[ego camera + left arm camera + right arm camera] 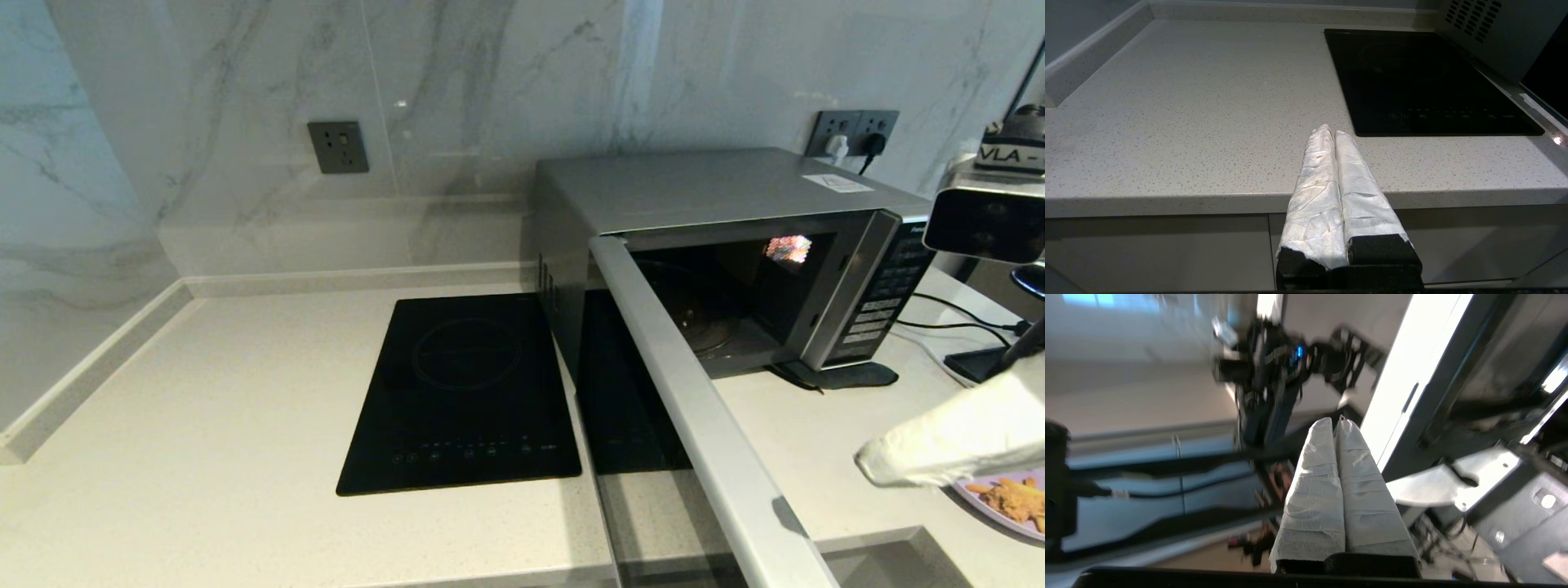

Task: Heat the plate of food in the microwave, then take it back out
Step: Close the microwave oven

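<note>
At the lower right edge of the head view, the plate of food (1011,500) sits on the counter (204,425) under the right gripper (1334,424), fingers pressed together. Left gripper (1329,132) hangs closed at the counter's front edge. Behind, the microwave (702,192) stands open

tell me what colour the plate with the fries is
Lilac purple; the plate of food shows best in the head view.

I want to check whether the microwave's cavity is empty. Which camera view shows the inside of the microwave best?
The head view: the microwave faces it with its door swung open, showing the dark cavity and no plate inside. The left wrist view catches only the vented side and the door's edge. The right wrist view shows blurred parts I cannot identify.
</note>
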Available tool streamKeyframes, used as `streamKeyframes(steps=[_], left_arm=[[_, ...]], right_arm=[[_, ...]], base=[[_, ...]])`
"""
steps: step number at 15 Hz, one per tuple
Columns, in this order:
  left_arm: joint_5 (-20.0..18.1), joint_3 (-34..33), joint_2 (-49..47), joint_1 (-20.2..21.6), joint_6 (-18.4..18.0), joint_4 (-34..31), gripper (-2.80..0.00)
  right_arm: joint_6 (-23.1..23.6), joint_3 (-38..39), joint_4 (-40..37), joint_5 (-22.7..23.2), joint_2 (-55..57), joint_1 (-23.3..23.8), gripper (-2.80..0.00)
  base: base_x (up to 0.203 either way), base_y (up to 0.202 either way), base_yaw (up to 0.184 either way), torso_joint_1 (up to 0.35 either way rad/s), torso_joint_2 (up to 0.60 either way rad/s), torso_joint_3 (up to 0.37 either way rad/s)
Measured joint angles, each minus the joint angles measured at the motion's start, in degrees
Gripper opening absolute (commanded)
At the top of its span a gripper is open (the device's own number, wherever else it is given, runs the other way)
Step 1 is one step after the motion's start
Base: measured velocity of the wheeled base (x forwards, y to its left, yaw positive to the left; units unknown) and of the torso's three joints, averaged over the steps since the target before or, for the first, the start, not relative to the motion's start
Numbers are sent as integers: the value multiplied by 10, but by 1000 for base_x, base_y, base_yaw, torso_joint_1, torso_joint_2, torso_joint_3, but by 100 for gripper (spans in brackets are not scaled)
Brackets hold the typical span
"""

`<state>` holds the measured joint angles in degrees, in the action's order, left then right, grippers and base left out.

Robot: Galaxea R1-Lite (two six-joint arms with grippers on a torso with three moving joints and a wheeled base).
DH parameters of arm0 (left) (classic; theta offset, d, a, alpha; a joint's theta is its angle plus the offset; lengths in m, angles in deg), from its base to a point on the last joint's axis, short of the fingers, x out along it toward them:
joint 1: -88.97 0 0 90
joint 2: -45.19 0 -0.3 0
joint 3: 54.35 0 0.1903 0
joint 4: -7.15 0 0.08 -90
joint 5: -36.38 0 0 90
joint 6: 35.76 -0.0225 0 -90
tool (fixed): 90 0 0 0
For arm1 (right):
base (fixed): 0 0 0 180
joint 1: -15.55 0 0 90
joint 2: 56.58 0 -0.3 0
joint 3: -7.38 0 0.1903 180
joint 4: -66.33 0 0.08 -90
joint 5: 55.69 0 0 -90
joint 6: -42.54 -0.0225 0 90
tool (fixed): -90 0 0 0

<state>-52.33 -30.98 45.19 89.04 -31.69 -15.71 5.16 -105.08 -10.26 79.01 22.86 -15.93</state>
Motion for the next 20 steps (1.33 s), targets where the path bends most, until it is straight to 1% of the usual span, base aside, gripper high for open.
streamKeyframes(steps=[4, 6, 9, 10, 13, 16, 19, 20], left_arm=[[0, 0, 0, 0, 0, 0, -280], [0, 0, 0, 0, 0, 0, -280], [0, 0, 0, 0, 0, 0, -280], [0, 0, 0, 0, 0, 0, -280], [0, 0, 0, 0, 0, 0, -280], [0, 0, 0, 0, 0, 0, -280], [0, 0, 0, 0, 0, 0, -280], [0, 0, 0, 0, 0, 0, -280]], right_arm=[[0, 2, -20, -4, 0, -30, -280], [0, 6, -21, -33, 3, -56, -280], [1, 6, -5, -99, 16, -121, -280], [-4, 5, 11, -108, 23, -139, -280], [-30, -2, 37, -114, 43, -180, -280], [-31, -3, 38, -119, 55, -200, -280], [-32, 3, 38, -147, 59, -205, -280], [-32, 8, 38, -149, 59, -205, -280]], base=[[0, 0, 0, 0, 0, 0], [0, 0, 0, 0, 0, 0], [0, 0, 0, 0, 0, 0], [0, 0, 0, 0, 0, 0], [0, 0, 0, 0, 0, 0], [0, 0, 0, 0, 0, 0], [0, 0, 0, 0, 0, 0], [0, 0, 0, 0, 0, 0]])
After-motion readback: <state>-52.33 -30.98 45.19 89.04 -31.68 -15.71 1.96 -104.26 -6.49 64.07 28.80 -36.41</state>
